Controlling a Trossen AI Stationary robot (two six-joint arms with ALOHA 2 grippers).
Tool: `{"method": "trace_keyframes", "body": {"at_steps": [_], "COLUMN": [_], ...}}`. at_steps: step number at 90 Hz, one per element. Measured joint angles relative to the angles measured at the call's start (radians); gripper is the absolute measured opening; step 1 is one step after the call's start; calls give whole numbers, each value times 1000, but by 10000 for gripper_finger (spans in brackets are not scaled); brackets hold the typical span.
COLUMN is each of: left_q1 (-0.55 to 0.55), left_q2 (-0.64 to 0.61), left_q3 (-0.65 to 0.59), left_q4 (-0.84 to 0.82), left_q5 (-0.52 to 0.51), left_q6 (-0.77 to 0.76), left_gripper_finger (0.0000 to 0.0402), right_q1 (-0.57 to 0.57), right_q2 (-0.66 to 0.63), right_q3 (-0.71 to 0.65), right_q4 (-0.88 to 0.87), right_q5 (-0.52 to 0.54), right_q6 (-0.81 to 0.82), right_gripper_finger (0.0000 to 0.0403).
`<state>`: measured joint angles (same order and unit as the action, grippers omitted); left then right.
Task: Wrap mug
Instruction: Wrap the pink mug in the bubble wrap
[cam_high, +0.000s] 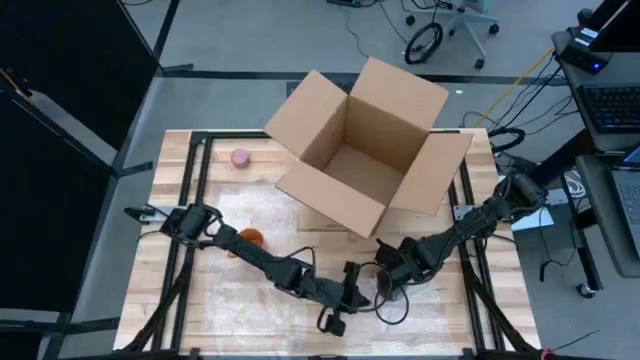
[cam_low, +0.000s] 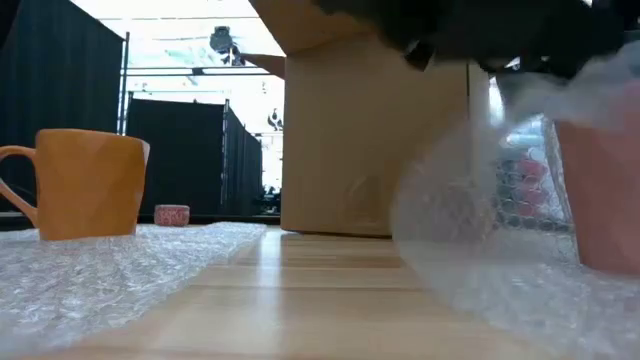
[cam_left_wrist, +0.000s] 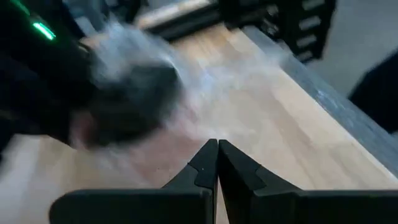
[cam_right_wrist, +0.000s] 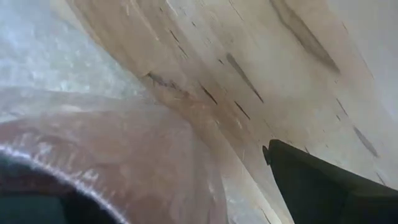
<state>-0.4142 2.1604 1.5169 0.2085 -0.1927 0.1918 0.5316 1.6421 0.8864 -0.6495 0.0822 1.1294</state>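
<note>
A pink mug (cam_low: 603, 195) sits at the table's near middle with clear bubble wrap (cam_low: 465, 205) bunched over it. In the left wrist view my right gripper's dark finger (cam_left_wrist: 134, 102) shows at the wrap. My left gripper (cam_left_wrist: 217, 148) is shut, a short way from the mug, near the front edge (cam_high: 335, 318). My right gripper (cam_high: 382, 272) hovers right over the wrapped mug, and the mug's rim under the wrap (cam_right_wrist: 93, 146) shows at the lower left of its wrist view. An orange mug (cam_low: 85, 185) stands upright on another stretch of bubble wrap (cam_low: 90, 285) at the left. My left gripper's fingers meet with nothing clearly showing between them. I cannot tell whether they touch the clear wrap.
A large open cardboard box (cam_high: 365, 150) stands at the table's far middle, its flaps spread. A small pink round object (cam_high: 240, 157) lies at the far left. The orange mug (cam_high: 251, 238) is close beside my left arm. Bare wood lies between the two mugs.
</note>
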Motion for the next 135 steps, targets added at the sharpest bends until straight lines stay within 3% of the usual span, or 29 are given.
{"method": "trace_keyframes", "body": {"at_steps": [36,109,135], "left_q1": [67,72,35], "left_q2": [12,59,50], "left_q3": [25,26,25], "left_q4": [-13,16,12], "left_q5": [110,117,99], "left_q6": [33,53,170], "left_gripper_finger": [0,0,0], "right_q1": [0,7,7], "right_q2": [3,-31,-32], "right_q3": [41,69,70], "right_q4": [-39,-62,-60], "right_q5": [-6,20,21], "right_q6": [-35,-64,-72], "right_gripper_finger": [259,259,259]}}
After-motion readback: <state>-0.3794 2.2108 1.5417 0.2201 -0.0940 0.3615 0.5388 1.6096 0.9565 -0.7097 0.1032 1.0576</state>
